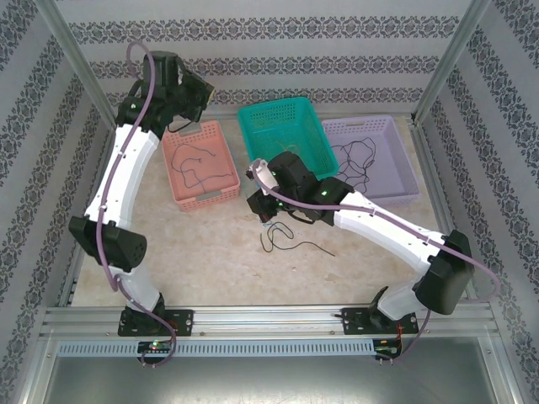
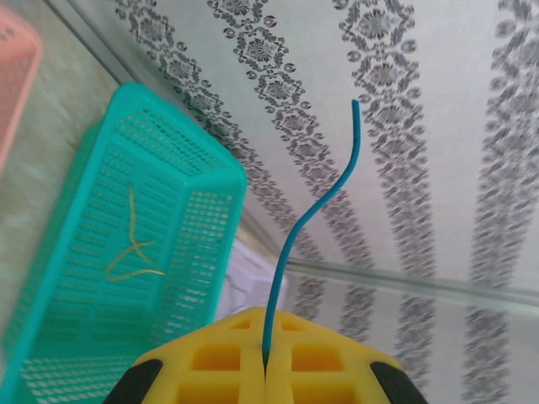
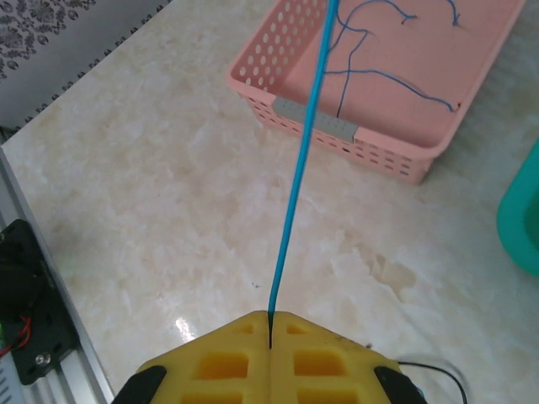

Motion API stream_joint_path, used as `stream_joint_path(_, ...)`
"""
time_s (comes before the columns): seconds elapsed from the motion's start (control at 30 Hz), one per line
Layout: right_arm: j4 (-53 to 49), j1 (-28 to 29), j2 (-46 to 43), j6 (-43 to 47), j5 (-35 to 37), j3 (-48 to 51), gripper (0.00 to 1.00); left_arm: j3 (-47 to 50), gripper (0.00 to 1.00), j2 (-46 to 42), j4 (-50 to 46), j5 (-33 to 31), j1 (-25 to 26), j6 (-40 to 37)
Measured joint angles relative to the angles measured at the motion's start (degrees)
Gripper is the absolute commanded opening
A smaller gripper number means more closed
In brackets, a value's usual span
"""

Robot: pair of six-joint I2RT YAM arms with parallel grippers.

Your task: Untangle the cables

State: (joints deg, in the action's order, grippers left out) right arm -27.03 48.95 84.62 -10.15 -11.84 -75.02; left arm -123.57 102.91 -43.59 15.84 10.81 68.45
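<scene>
Stretching across the scene, the beige marbled counter (image 1: 219, 261) is carrying three baskets along its far side, and two white arms (image 1: 126, 168) are reaching over it from the near rail (image 1: 269, 320). The pink basket (image 1: 187, 202) is sitting on the left, the teal basket (image 2: 206, 227) in the middle and the lavender basket (image 1: 392, 139) on the right. A grey label strip (image 3: 317, 119) is sitting on the pink basket's near wall; any writing on it is too faint to read. The left tool (image 2: 265, 364) is hanging near the far end of the pink basket, its yellow pads (image 2: 219, 362) clenched on a blue cable (image 2: 313, 217), its free end curling upward. The right tool (image 3: 269, 338) is hovering high over the counter in front of the teal basket, clenched on a taut blue strand (image 3: 299, 172) running away over the pink basket. Blue wires (image 3: 379, 80) are lying in the pink basket, yellowish wires (image 2: 130, 248) in the teal one, black wires (image 1: 354, 160) in the lavender one, and a small black tangle (image 1: 282, 237) is lying on the counter near the right tool.
</scene>
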Motion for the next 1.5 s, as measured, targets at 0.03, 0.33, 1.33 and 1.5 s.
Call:
stream_joint_path(0.03, 0.3, 0.1, 0.4, 0.2, 0.3, -0.3, 0.0, -2.2, 0.0, 0.9, -1.7, -0.1, 0.0, -2.1)
stream_joint_path(0.33, 1.6, 0.3, 3.8, 0.0, -0.7, -2.1, 0.0, -6.1, 0.0, 1.1, -4.0, 3.0, -0.1, -13.7)
stream_joint_path(1.33, -1.5, -7.4, 11.1, -37.4, 1.0, 13.7, 0.53, 29.7, 0.0, -31.1, -1.1, -3.2, -0.8, -23.4)
stream_joint_path(1.5, -5.8, -5.4, 17.5, -36.8, 6.2, 7.2, 0.51, 29.9, 0.0, -32.0, -1.2, -4.3, -0.8, -23.5)
